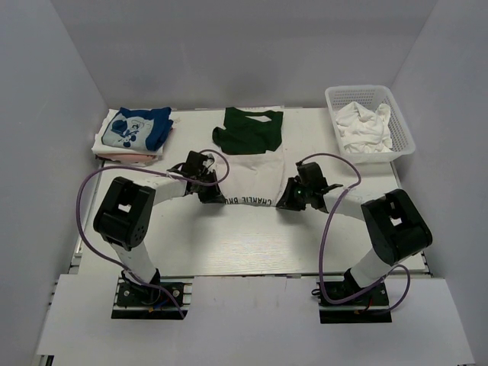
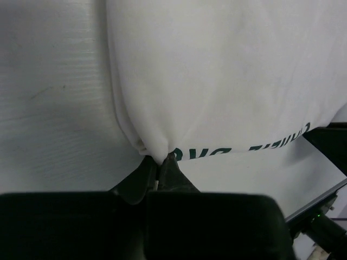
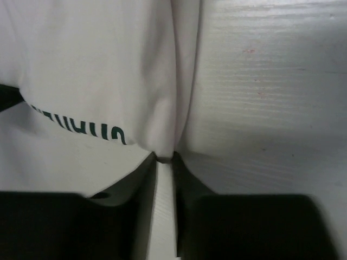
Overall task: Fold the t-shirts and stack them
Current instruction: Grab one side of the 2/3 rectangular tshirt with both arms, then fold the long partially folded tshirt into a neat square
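T-shirt (image 1: 255, 177) | left tool (image 2: 164, 161) grips corner | right tool (image 3: 164, 160) grips corner

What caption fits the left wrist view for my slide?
Left gripper pinching a corner of the white t-shirt on the table.

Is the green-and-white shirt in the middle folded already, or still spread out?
Partly folded. The shirt lies as a narrow strip, side edges looking doubled; left gripper and right gripper pinch its near corners.
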Motion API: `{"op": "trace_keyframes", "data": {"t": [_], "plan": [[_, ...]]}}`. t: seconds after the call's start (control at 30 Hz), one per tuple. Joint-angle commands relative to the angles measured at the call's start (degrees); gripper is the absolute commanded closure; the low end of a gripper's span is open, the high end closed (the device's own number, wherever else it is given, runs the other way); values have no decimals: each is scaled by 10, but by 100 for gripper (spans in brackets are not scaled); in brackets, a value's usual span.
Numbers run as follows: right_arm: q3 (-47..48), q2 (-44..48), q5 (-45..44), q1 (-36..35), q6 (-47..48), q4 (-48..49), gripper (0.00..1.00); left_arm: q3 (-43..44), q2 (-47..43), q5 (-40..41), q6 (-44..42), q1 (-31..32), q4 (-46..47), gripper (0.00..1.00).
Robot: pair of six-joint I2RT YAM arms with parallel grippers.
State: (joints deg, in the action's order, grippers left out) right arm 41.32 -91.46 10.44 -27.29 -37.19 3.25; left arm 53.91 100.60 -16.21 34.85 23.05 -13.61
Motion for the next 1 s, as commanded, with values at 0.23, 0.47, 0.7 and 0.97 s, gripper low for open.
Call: {"op": "trace_keyframes", "data": {"t": [0.23, 0.47, 0.7, 0.97], "plan": [[-38, 107, -35, -4, 7, -52, 100, -28, -75, 21, -18, 32, -70, 100], [-73, 342, -47, -40, -20, -222, 100, -75, -283, -35, 28, 86, -126, 100], [34, 455, -94, -51, -5, -300, 100, -15, -396, -2, 44, 105, -192, 100], [145, 362, -155, -44, -9, -246, 100, 108, -355, 141, 65, 91, -199, 100]]}}
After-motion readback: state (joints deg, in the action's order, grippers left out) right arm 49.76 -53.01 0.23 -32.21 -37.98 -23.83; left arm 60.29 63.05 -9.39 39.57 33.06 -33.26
